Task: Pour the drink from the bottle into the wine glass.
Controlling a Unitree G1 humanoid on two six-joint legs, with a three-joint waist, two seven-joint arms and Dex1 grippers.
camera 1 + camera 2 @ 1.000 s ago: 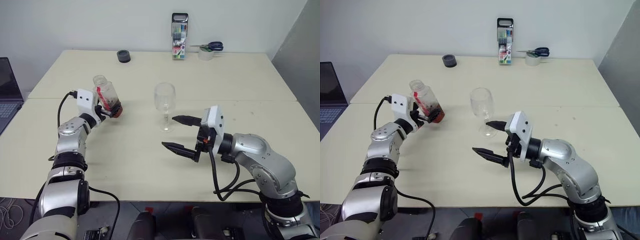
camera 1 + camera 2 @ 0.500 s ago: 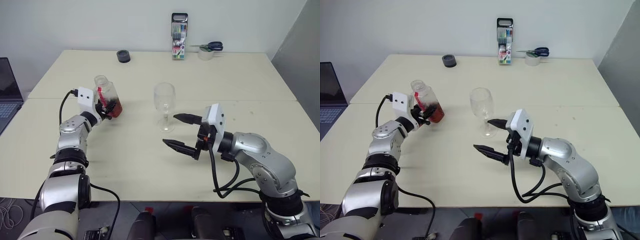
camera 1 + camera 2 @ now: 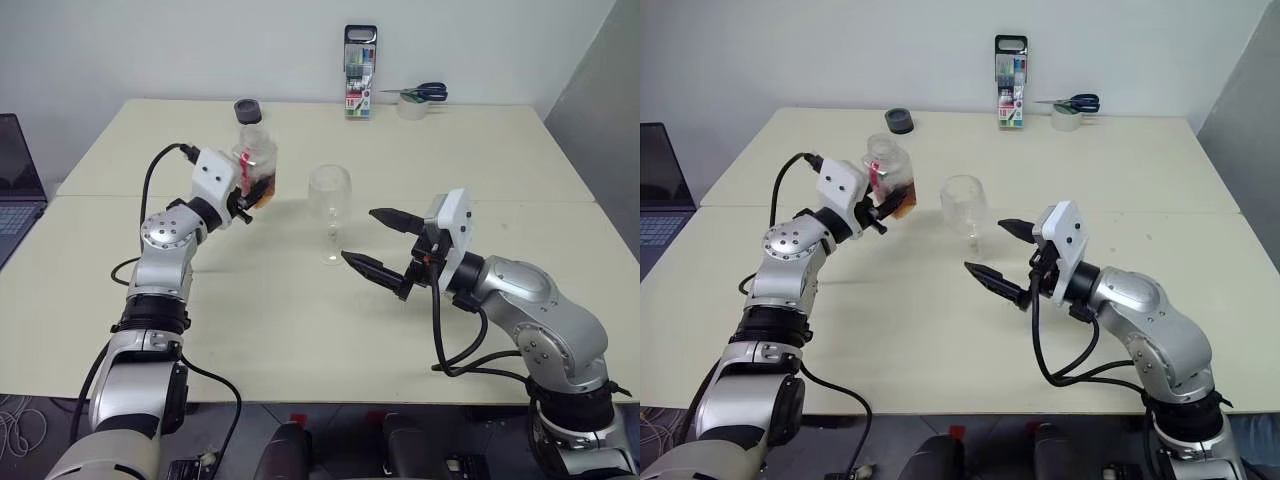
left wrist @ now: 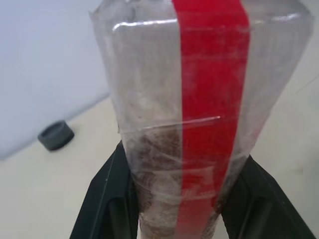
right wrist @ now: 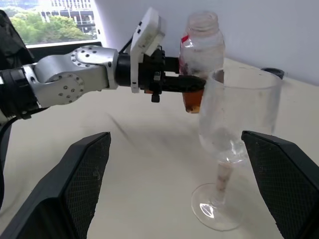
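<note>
Holding the bottle [image 3: 256, 165] clamped low on its body, the left end effector [image 3: 250, 195] carries it upright above the bench [image 3: 300, 320], just beside the wine glass [image 3: 329, 196] on the robot's left, its mouth uncapped and the drink [image 3: 900, 197] pooled in the lower part. The right end effector [image 3: 385, 243] waits with its black fingers spread wide and empty, near the glass stem and foot but not touching them. From here the main risk seems to be a tilt begun before the bottle's mouth stands over the bowl, which would send liquid down the outside of the glass or onto the bench; a sideways nudge from the bottle could also tip the glass, since nothing steadies it. The grip sits low, so the bottle might swing as it tips. How much drink is left is hard to judge behind the fingers and red label, and the glass appears empty, though I cannot be sure.
</note>
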